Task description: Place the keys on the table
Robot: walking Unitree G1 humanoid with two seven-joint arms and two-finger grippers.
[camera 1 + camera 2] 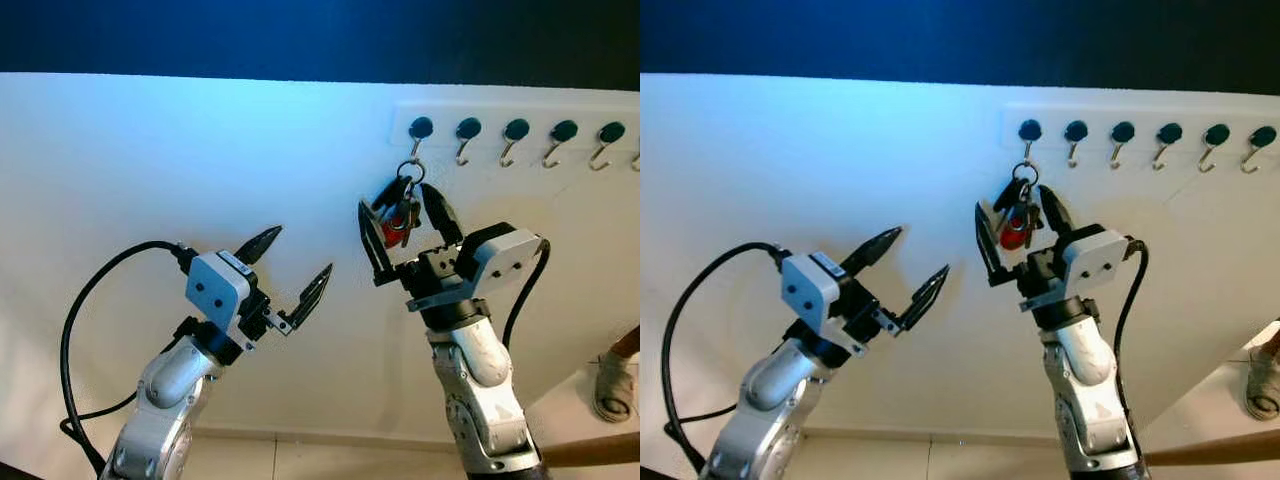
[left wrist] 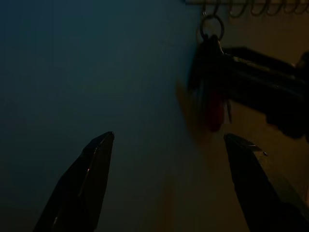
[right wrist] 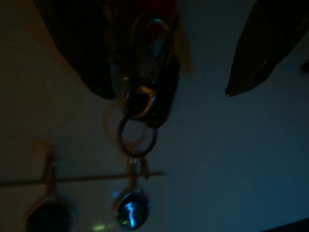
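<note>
Hanging from the leftmost hook (image 1: 419, 130) of the wall rack, the keys (image 1: 400, 218) sat between the spread fingers of the right gripper (image 1: 402, 217). Well apart over bare wall, the left gripper (image 1: 293, 265) gaped empty.

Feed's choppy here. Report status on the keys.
Right tool open, straddling keys. Keys on leftmost hook, ungrasped. Left tool open, off to the side. Nothing in the way.
</note>
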